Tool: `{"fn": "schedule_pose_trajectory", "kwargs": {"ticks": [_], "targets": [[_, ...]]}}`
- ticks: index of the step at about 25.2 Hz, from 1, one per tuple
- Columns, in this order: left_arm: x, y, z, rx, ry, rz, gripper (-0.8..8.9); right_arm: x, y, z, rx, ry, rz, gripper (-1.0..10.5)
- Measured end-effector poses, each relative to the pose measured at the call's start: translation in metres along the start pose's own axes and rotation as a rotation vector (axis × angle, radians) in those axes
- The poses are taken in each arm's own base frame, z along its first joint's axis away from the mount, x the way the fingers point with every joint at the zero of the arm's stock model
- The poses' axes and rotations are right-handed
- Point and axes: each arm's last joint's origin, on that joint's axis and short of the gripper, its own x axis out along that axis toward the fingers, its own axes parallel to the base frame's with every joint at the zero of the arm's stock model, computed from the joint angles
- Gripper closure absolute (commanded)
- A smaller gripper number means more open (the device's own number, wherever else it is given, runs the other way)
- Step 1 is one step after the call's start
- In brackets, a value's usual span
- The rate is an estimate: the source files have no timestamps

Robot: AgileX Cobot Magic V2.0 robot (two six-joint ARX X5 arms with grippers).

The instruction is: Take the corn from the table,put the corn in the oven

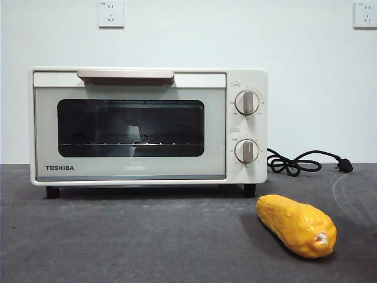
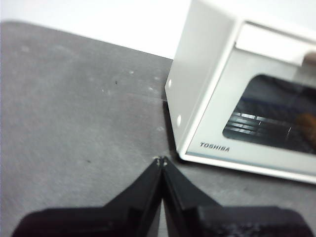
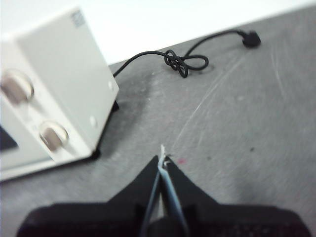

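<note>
Both claws hang pinched closed, empty, above the tabletop: left claw, right claw; corn apparently untouched beside the oven.

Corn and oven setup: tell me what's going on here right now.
Nothing is being handled yet. The corn lies on the table, in front of the oven toward its knob side, untouched. The oven door is closed. The left claw hangs over bare table near the oven's logo end, jaws shut and empty. The right claw hangs near the knob end, also shut and empty. The power cord lies unplugged beside the oven.
</note>
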Motion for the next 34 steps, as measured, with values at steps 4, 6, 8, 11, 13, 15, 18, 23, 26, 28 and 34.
{"fn": "schedule_pose_trajectory", "kwargs": {"ticks": [4, 6, 8, 11, 13, 15, 18, 23, 26, 28, 34], "targets": [[0.0, 0.0, 0.0, -0.099, 0.0, 0.0, 8.17, 0.0, 0.0, 0.0, 0.098, -0.002, -0.003, 9.6], [0.0, 0.0, 0.0, -0.124, 0.004, -0.011, 8.17, 0.0, 0.0, 0.001, 0.115, -0.011, 0.0, 9.6], [0.0, -0.001, 0.0, -0.15, 0.019, -0.049, 8.17, 0.0, 0.001, 0.005, 0.114, -0.049, 0.016, 9.6], [0.0, -0.005, 0.001, -0.184, 0.042, -0.161, 8.17, -0.001, 0.005, 0.014, 0.106, -0.131, 0.071, 9.6], [-0.001, -0.009, 0.005, -0.197, 0.034, -0.258, 8.18, -0.002, 0.008, 0.019, 0.112, -0.172, 0.124, 9.6], [-0.003, -0.013, 0.01, -0.206, 0.028, -0.351, 8.19, -0.005, 0.012, 0.026, 0.122, -0.181, 0.174, 9.6], [-0.007, -0.019, 0.02, -0.217, 0.04, -0.426, 8.19, -0.011, 0.021, 0.042, 0.123, -0.176, 0.259, 9.6], [-0.014, -0.029, 0.047, -0.211, 0.028, -0.493, 8.19, -0.02, 0.036, 0.074, 0.108, -0.187, 0.355, 9.6], [-0.017, -0.036, 0.065, -0.203, 0.026, -0.524, 8.19, -0.024, 0.045, 0.095, 0.087, -0.191, 0.416, 9.6], [-0.018, -0.041, 0.078, -0.196, 0.034, -0.553, 8.19, -0.025, 0.051, 0.108, 0.074, -0.172, 0.465, 9.6], [-0.014, -0.056, 0.116, -0.179, 0.126, -0.645, 8.19, -0.017, 0.064, 0.139, 0.051, -0.035, 0.648, 9.6]]}}
